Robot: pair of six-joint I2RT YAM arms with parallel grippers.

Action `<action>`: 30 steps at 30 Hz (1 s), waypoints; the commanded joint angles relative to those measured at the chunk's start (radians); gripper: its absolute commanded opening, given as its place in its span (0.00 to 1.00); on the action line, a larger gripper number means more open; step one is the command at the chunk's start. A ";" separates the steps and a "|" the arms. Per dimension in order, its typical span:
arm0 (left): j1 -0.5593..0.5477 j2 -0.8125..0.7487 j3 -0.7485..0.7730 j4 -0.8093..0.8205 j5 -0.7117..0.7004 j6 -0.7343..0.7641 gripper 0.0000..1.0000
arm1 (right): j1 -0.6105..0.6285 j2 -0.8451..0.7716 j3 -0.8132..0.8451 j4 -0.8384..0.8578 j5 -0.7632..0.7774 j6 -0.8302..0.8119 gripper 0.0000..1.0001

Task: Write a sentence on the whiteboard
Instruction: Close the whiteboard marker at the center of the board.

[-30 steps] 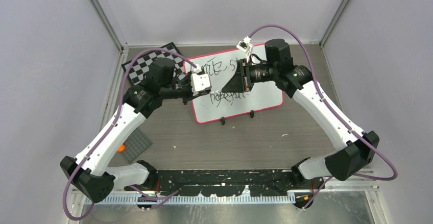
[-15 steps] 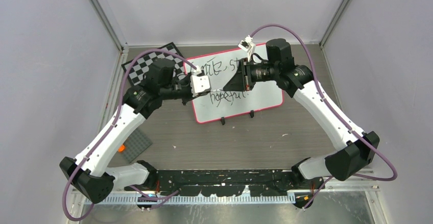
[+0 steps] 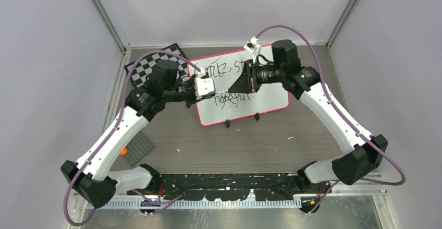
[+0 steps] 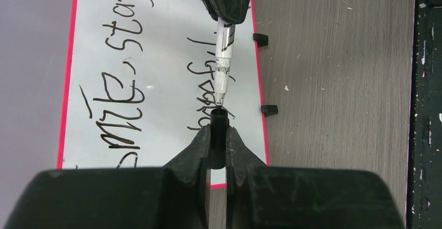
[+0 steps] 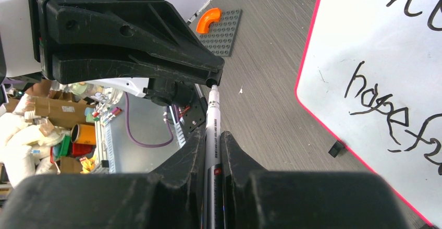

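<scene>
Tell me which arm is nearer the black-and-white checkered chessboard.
Left. The left arm overlaps a corner of the black-and-white checkered chessboard in the overhead view; the right arm comes in from beyond the pink-framed glossy white whiteboard.

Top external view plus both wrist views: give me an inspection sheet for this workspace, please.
Surface: wood-grain table, a few white specks.
Job's things: whiteboard stands on the table; sentence reads roughly "Smile, stay hopeful" in two lines.
Clutter: chessboard beside the whiteboard; grey stud plate with an orange piece.
Hands: left hand shut on a black cap; right hand shut on a marker, its tip at the cap's mouth.
Cables: purple cable loops along each arm.
Surroundings: grey walls; boxes and cans beyond the table's near edge.
</scene>
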 commanded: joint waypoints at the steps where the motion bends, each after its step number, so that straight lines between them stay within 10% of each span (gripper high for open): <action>1: -0.006 -0.019 0.016 0.008 0.036 0.003 0.00 | -0.003 -0.037 0.015 0.014 0.007 -0.009 0.00; 30: -0.251 0.148 0.180 0.027 -0.295 -0.051 0.00 | 0.033 -0.007 0.000 -0.054 0.148 -0.114 0.00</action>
